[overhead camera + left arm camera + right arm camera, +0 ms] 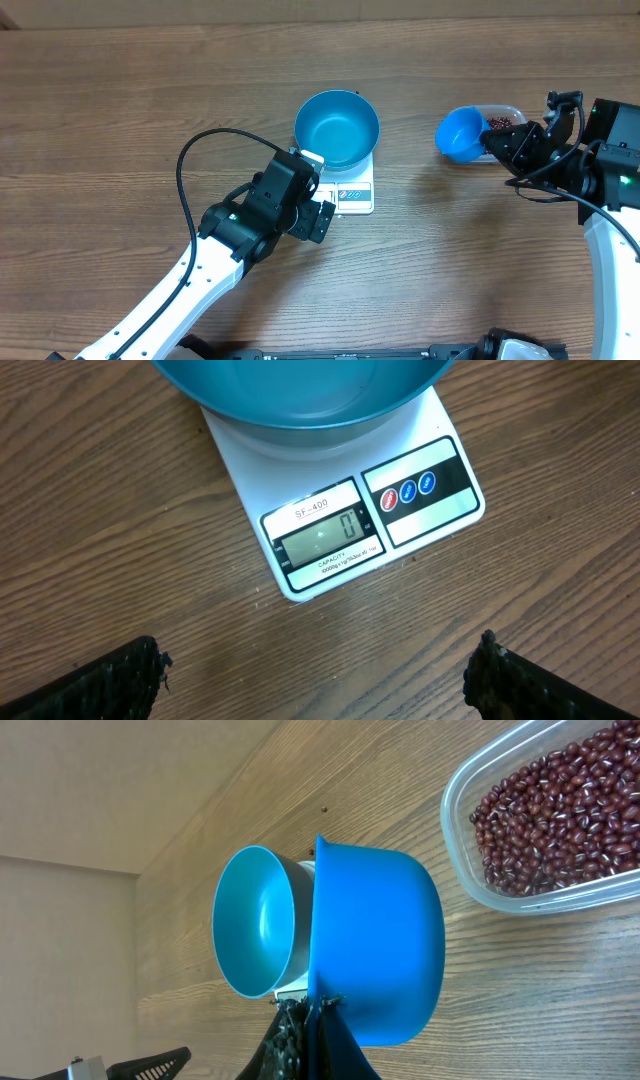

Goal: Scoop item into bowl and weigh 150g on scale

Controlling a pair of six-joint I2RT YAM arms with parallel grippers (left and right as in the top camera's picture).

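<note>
Presently listed, item by item.

- Bowl: blue, seated on the scale at mid-table. Nothing is seen inside it. A zero is shown on the display.
- Beans: all kept in a clear tub on the right of the table, well apart from the bowl.
- Scoop: blue, empty so far as can be seen, carried at the tub's left end.
- Right pincer: clamped tight on the scoop.
- Left pincer: spread wide, nothing held, poised just in front of the display.
- Progress: no bean is judged to have been moved, and the first scoop is not yet taken.

Hazards, as judged:
- Beans may be shed over the table on the way across if the scoop is overfilled or tipped, and they would roll.
- The target weight may be overshot if full loads are poured near the end.
- The bowl may be pushed askew on the scale if its rim is struck by the scoop.
- The reading may be falsified or reset if the platform or buttons are brushed by the left pincer.
</note>
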